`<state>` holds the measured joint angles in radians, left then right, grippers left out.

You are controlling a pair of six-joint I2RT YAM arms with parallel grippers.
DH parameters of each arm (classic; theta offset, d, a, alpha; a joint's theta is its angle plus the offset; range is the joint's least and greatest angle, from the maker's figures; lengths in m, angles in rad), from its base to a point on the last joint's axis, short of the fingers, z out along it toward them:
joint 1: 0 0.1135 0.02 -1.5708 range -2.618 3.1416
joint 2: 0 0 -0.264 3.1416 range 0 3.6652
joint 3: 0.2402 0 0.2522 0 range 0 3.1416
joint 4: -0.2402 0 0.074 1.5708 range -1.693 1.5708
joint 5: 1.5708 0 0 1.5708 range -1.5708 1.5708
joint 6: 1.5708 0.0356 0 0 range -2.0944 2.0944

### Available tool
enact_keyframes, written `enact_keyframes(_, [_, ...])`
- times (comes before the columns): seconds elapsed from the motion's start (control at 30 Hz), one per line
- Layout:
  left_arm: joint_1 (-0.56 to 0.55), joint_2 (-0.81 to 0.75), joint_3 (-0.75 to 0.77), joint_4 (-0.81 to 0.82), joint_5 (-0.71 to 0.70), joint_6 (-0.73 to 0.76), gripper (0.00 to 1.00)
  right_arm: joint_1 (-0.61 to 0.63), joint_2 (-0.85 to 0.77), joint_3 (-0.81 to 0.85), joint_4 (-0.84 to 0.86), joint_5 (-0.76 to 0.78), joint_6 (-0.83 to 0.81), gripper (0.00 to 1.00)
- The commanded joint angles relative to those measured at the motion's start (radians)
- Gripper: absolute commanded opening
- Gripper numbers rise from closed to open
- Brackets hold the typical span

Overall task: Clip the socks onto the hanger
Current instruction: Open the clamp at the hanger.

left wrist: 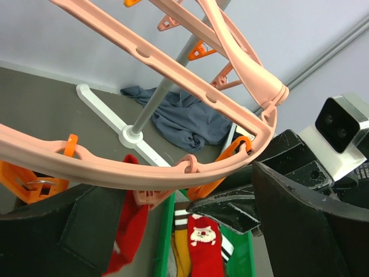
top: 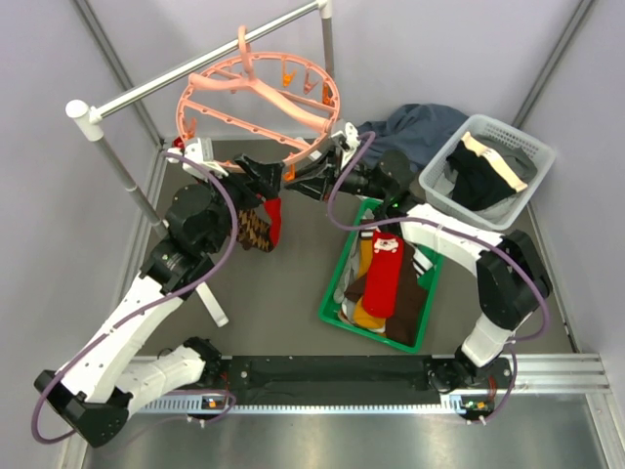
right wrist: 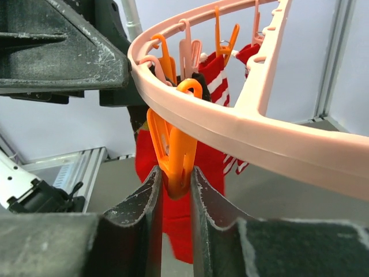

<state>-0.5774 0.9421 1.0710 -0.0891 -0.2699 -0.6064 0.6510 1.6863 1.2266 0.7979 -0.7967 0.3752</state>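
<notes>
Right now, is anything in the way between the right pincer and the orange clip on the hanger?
Nothing visible. The right pincer has the clip between its fingers, touching it on both sides, just under the hanger rim. A red sock hangs behind the clip, not between it and the pincer.

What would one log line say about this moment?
right gripper: shut on orange clip | left gripper: open at hanger | red sock: hangs from hanger
</notes>
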Motion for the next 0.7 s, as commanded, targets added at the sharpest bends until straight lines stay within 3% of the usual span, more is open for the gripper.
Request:
enact_keyframes(0.0, [0.004, -0.032, 0.078, -0.027, -0.032, 0.043, 0.92, 0.042, -0.089, 0.010, -0.096, 0.074, -0.108, 0.01])
enact_keyframes(0.17, [0.004, -0.043, 0.145, -0.171, -0.112, 0.138, 0.92, 0.134, -0.154, -0.007, -0.230, 0.304, -0.246, 0.00])
enact_keyframes(0.37, [0.004, -0.074, 0.219, -0.305, -0.109, 0.252, 0.93, 0.211, -0.180, 0.004, -0.327, 0.508, -0.353, 0.00])
enact_keyframes(0.57, [0.002, -0.138, 0.211, -0.322, -0.063, 0.300, 0.92, 0.259, -0.163, 0.042, -0.379, 0.585, -0.401, 0.00])
enact_keyframes(0.67, [0.004, -0.144, 0.208, -0.320, 0.030, 0.269, 0.88, 0.279, -0.155, 0.051, -0.393, 0.609, -0.420, 0.00])
